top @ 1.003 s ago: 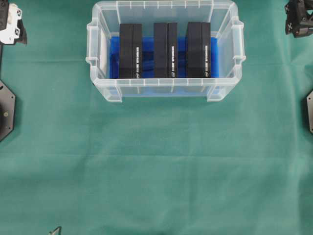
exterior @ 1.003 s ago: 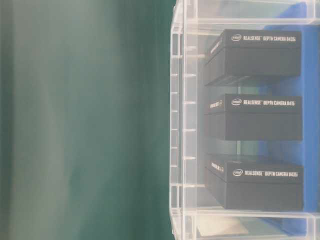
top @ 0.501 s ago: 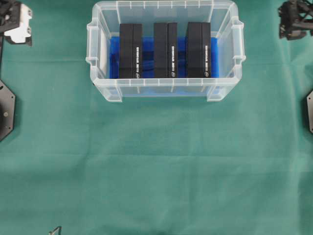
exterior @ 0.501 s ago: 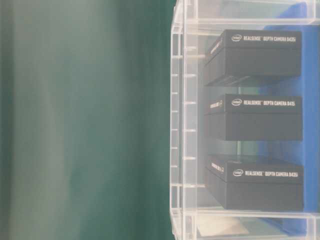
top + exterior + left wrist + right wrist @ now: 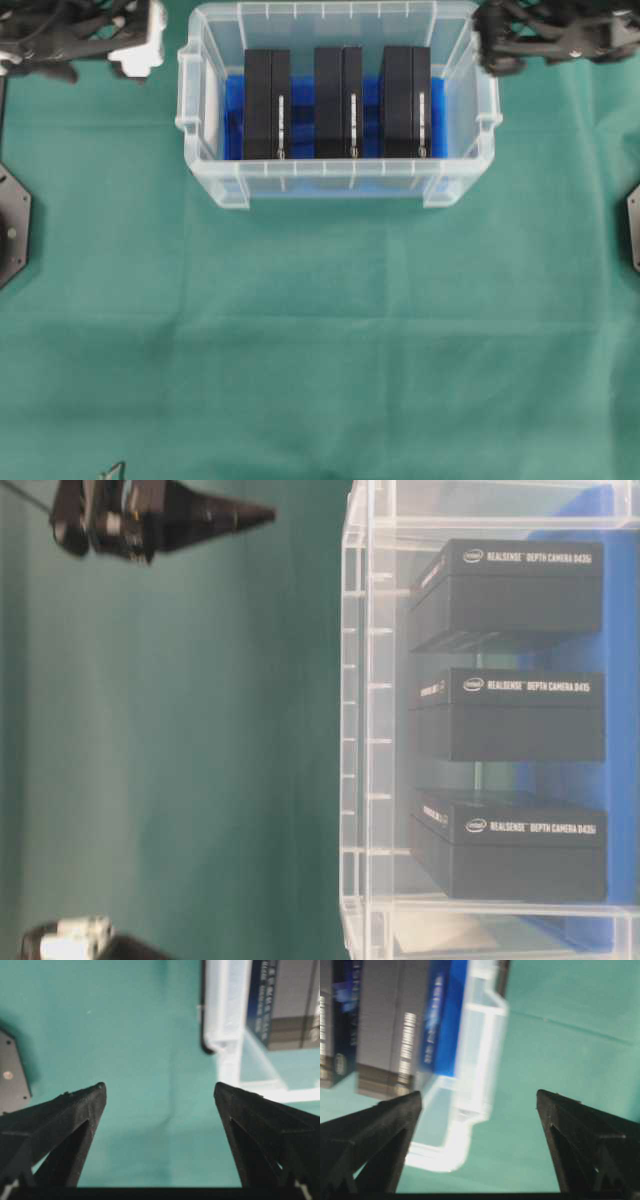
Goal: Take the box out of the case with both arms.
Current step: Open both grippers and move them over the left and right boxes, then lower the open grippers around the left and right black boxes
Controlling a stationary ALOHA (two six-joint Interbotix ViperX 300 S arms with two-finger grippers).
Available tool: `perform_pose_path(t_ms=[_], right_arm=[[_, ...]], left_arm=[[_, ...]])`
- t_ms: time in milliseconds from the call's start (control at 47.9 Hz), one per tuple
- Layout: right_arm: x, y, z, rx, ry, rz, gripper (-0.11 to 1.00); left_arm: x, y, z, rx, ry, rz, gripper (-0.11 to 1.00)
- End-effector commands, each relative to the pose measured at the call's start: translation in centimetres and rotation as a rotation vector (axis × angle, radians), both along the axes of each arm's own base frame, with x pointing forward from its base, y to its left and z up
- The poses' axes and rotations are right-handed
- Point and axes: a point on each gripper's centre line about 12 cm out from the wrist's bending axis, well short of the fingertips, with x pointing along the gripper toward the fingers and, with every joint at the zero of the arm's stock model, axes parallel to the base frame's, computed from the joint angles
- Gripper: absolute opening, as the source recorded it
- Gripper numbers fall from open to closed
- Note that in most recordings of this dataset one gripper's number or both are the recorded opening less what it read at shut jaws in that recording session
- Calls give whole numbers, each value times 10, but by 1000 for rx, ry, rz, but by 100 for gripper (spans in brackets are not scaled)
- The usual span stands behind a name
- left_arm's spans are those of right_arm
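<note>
The case [image 5: 340, 186] is a clear plastic bin with a blue sheet on its bottom, at the back middle of the green cloth. Three black boxes stand in it side by side: left [image 5: 267, 105], middle [image 5: 338, 102], right [image 5: 405, 102]. My left gripper [image 5: 150, 45] is open and empty just outside the case's left end; the left wrist view [image 5: 160, 1087] shows the case corner [image 5: 222, 1020] ahead to the right. My right gripper [image 5: 492, 45] is open and empty at the case's right end [image 5: 479, 1094], with the rim [image 5: 480, 1060] below its fingers.
Green cloth covers the table. Black base plates sit at the left edge [image 5: 12, 235] and the right edge [image 5: 632, 225]. A small dark object [image 5: 112, 470] lies at the front left. In the table-level view the right gripper's fingers [image 5: 210, 515] hover above the case wall [image 5: 365, 730].
Both grippers have moved inward from the far corners to the two ends of the case. The case and the boxes have not moved.
</note>
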Motion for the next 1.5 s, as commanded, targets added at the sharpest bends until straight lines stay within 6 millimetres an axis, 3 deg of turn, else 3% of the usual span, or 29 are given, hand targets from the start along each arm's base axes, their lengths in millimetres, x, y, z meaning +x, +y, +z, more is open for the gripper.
perform_pose_path(t_ms=[0,376,668,1044,1483], right_arm=[[16,-2,11,-17,-40,10,95],[66,-14,3,-16,-32,27,95],[77,-18,-1,-21,-43,28,95],[77,-19,-3,-26,-36,28,95],[78,-18,-5,-26,-33,32,95]], left_arm=[[15,3,10,19,-38,-2,89],[84,12,0,48,-82,-45,89],[115,20,1,64,-103,-63,89],[126,20,-7,70,-107,-74,89],[125,20,-9,69,-98,-75,89]])
